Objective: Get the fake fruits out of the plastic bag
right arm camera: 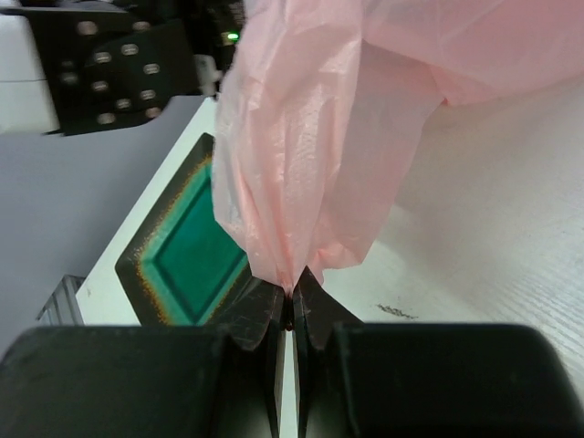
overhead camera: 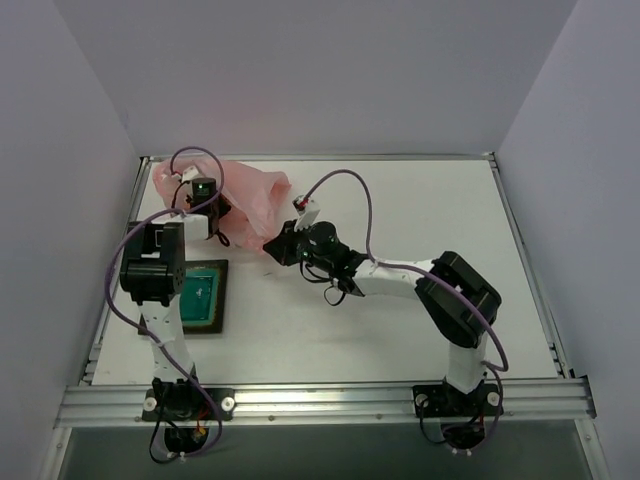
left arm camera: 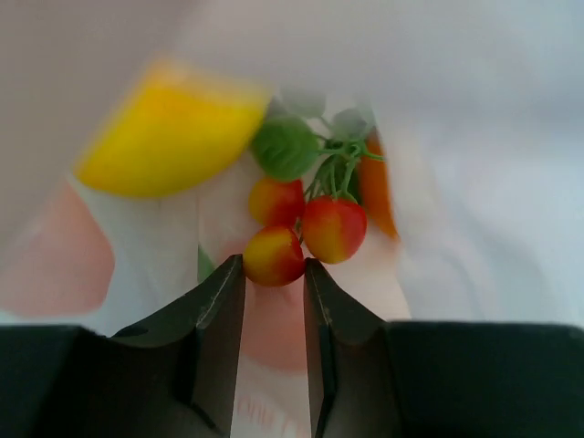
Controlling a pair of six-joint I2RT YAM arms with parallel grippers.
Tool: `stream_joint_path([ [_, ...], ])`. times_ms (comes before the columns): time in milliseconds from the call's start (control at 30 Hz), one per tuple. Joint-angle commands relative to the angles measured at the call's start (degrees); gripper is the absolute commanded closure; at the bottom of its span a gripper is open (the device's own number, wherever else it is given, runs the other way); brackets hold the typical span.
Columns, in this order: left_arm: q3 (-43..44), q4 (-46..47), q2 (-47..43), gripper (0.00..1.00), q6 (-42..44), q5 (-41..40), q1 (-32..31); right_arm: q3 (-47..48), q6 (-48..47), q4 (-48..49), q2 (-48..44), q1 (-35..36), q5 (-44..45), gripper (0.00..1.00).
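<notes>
At the far left of the table lies the plastic bag (overhead camera: 255, 195), with the left gripper (left arm camera: 274, 266) reaching into it, jaws spread. Just ahead, almost between the tips, hangs a bunch of small red-and-yellow fruits (left arm camera: 319, 228) on green stems. Its long axis runs away from the jaws, leaning slightly right, fruits nearest. A yellow piece (left arm camera: 173, 141) sits left, an orange one (left arm camera: 376, 187) right. The right gripper (right arm camera: 290, 290), jaws pressed together, pinches the bag's near corner beside the tray (right arm camera: 137, 265). The left arm is nearer the fruit.
</notes>
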Motion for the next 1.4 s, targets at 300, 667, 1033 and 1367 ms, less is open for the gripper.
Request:
stream_joint_path([
  [300, -17.54, 10.44, -21.62, 0.98, -8.55, 10.07, -0.49, 8.36, 2.01, 6.46, 10.19, 0.84, 4.98, 1.00],
  [667, -27.91, 0.08, -42.88, 0.98, -13.31, 15.09, -1.45, 14.16, 3.94, 5.76, 13.62, -0.65, 6.40, 1.00],
  [1033, -30.11, -46.31, -79.02, 0.98, -2.14, -0.16, -1.10, 9.43, 4.91, 7.33, 7.48, -1.97, 6.13, 1.00],
  [1367, -38.81, -49.86, -82.56, 0.98, -8.38, -11.35, -0.57, 3.45, 3.94, 6.90, 1.76, -1.80, 4.64, 1.00],
])
